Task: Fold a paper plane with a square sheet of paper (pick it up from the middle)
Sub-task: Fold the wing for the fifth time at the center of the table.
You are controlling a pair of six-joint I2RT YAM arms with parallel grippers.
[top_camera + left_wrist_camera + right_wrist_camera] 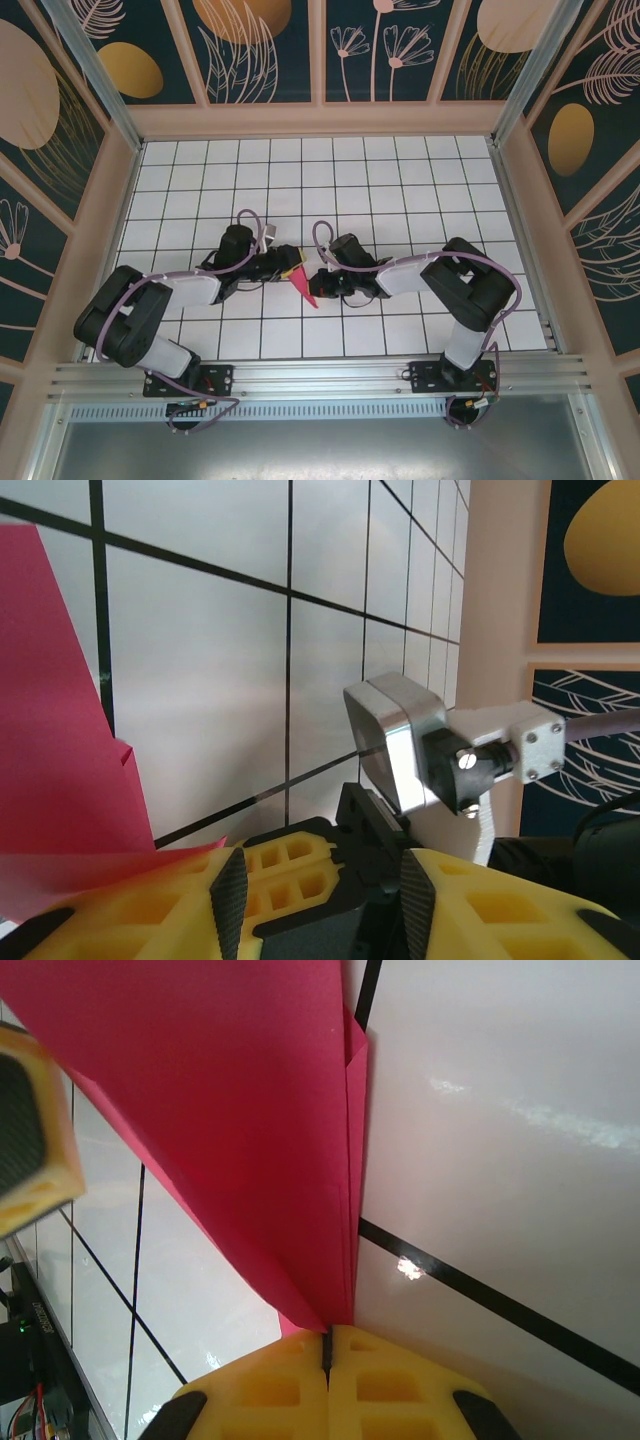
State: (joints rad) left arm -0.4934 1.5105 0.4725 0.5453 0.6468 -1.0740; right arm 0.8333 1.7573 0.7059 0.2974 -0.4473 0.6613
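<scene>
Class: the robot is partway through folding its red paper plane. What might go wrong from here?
The right gripper pinches the red paper by a narrow tip only; a tug may tear it or pull it free.
The left gripper is open with the paper beside one finger, not between them; closing might miss or crumple it.
The grippers sit very close; they might bump.

The red-pink paper (303,289) is folded into a thin, pointy shape. It is plain and not shiny. One end is pinched tight in the right claw (328,1338), whose two fingers are pressed together on it. From the right claw the paper spreads out wider in flat layers, with a sharp fold running along one side. Seen from above, it sits just left of the right claw, and its sharp tip pokes out nearer the arm bases than the right claw.
</scene>
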